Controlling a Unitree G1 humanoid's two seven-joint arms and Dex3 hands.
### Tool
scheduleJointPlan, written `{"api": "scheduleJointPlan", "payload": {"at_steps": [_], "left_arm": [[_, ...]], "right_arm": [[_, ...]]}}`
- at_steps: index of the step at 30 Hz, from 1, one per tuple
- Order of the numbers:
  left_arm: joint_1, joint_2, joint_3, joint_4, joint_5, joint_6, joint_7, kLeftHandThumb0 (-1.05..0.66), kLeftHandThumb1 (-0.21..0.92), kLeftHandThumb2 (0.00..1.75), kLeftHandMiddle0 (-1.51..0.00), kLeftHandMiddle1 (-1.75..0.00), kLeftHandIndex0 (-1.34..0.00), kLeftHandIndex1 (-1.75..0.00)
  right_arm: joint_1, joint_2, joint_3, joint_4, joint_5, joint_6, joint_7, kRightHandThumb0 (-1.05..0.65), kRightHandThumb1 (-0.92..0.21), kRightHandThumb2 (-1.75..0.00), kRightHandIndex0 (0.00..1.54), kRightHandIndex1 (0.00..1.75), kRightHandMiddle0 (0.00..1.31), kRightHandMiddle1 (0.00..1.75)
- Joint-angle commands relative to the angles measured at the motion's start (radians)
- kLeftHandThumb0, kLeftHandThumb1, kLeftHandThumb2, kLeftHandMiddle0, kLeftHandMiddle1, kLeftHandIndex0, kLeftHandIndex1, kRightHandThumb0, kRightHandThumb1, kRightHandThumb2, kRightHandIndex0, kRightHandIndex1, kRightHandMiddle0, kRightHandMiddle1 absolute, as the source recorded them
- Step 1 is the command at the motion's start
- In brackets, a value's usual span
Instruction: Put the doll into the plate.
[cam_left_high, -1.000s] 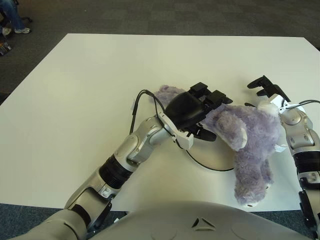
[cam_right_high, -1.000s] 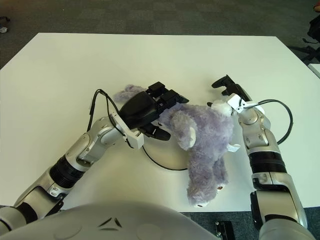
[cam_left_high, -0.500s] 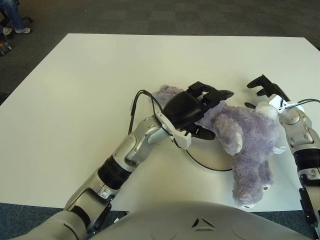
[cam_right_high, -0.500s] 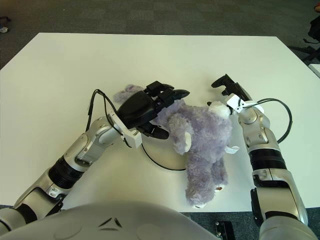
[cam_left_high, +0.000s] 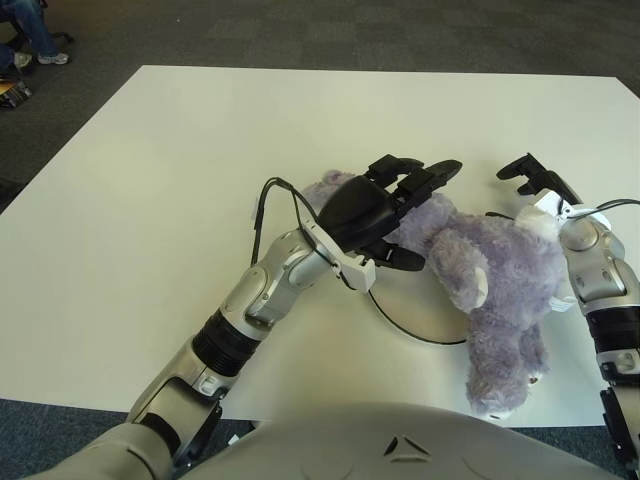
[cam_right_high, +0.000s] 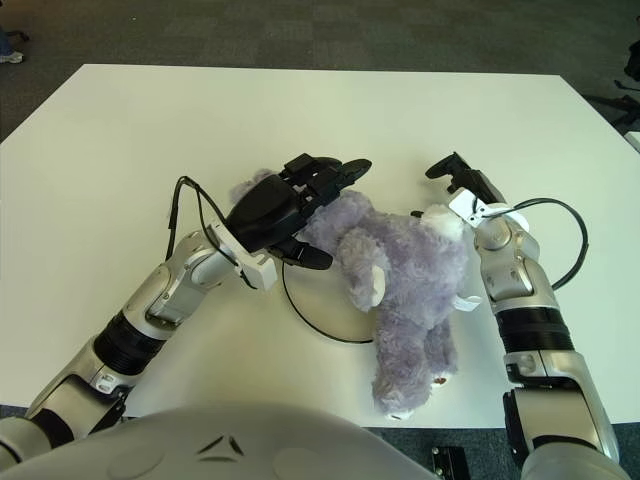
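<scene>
A white bench (cam_left_high: 150, 200) stands on grey carpet (cam_left_high: 300, 30). The left robot hand (cam_left_high: 385, 205), fingers spread, hovers over the purple teddy bear (cam_left_high: 490, 280), which sprawls across the white plate (cam_left_high: 415, 315). The right robot hand (cam_left_high: 530, 180), fingers loosely apart, sits at the bear's 2 o'clock.

Bright, even overhead light; soft shadows.

White table (cam_left_high: 150, 200) over dark carpet (cam_left_high: 300, 30); white plate (cam_left_high: 425, 315), dark-rimmed, near-right of centre; purple doll (cam_left_high: 490, 275) sprawled across plate and tabletop.
</scene>
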Motion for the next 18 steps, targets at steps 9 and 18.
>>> {"api": "scheduleJointPlan", "payload": {"at_steps": [9, 18], "left_arm": [[-0.032, 0.044, 0.142, -0.02, 0.102, 0.098, 0.065, -1.05, 0.92, 0.98, -0.24, -0.44, 0.0, -0.25], [-0.091, 0.004, 0.239, 0.148, 0.051, 0.11, 0.247, -1.01, 0.92, 1.03, -0.29, -1.04, 0.0, -0.87]], "right_arm": [[0.024, 0.02, 0.032, 0.085, 0.019, 0.014, 0.063, -0.34, -0.23, -1.11, 0.06, 1.21, 0.0, 1.17], [0.022, 0.03, 0.023, 0.112, 0.015, 0.004, 0.029, -0.31, -0.2, -1.15, 0.07, 1.17, 0.0, 1.15]]}}
